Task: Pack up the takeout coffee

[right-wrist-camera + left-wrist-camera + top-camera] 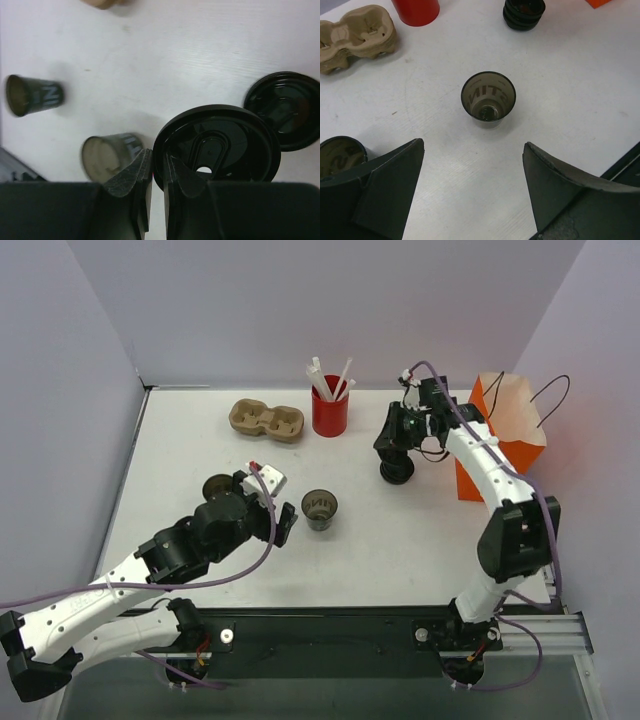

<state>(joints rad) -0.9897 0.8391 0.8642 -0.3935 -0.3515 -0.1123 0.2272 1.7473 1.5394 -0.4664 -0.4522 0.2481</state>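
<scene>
Black lid (225,135) rim-pinched in my right jaws | left jaws wide, empty | risk: thin grip slips, lid drops

The left arm (85,605) and right arm (482,465) have white links, black joints, seemingly purple cables (555,560).

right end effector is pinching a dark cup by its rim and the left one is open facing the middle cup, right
Not quite. The right end effector is pinching a black lid by its rim, not a cup; the right wrist view shows it. The rest holds: the left end effector is open, facing the middle cup.
</scene>
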